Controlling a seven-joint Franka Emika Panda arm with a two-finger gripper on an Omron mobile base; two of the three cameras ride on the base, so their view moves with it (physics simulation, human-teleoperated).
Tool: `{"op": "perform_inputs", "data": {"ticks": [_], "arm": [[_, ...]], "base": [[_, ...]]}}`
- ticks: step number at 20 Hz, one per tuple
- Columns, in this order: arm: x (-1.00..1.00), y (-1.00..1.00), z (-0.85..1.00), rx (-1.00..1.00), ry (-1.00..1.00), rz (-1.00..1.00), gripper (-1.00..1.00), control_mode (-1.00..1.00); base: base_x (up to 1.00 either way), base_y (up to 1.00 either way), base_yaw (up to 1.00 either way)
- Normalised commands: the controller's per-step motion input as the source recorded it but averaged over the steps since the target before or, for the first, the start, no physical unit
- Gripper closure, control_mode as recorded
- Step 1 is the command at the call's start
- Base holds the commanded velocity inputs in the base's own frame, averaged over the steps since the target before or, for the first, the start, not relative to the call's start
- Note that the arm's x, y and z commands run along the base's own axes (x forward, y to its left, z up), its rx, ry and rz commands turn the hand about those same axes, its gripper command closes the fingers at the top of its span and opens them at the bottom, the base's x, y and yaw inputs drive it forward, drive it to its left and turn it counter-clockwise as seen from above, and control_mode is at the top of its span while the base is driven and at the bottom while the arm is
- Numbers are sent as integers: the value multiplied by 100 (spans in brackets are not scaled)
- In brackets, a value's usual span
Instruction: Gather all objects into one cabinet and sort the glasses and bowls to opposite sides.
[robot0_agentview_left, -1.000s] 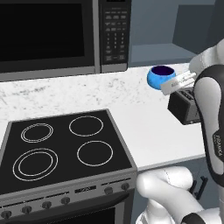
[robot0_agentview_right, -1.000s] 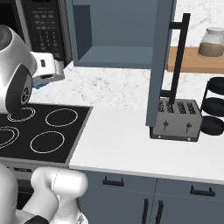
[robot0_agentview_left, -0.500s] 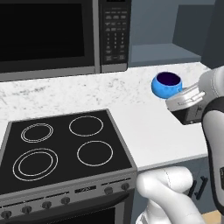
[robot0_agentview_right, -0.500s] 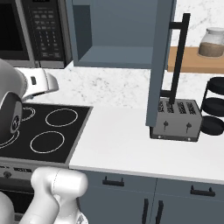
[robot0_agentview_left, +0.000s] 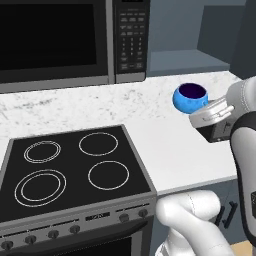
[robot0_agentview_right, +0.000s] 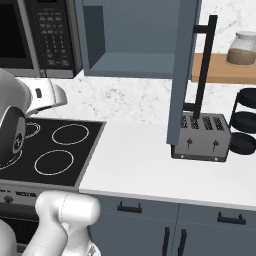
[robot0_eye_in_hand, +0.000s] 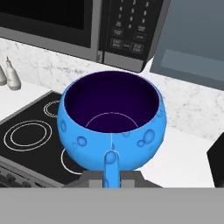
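While aloft: round, dimpled, glossy bright-blue cup with dark inside
Hand: clamped on cup
Surface: smooth white

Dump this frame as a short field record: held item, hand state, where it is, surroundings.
held: blue cup, upright, dark inside, nothing visible in it
hand: hand shut on the cup, gripping it from the side
position: cup in the air above the white counter, right of the stove
target: open cabinet right of the microwave; the shelf part in view is bare
nearby: toaster on the counter under an open cabinet door
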Motion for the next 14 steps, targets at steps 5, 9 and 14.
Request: {"op": "perform_inputs", "data": {"ticks": [5,9,14], "arm": [[-10,2,-6,0,4,0,100,100],[0,0,0,0,0,0,100,100],[0,0,0,0,0,0,100,100]], "base": [[-10,0,0],[-91,4,2],[-100,17,6]]}}
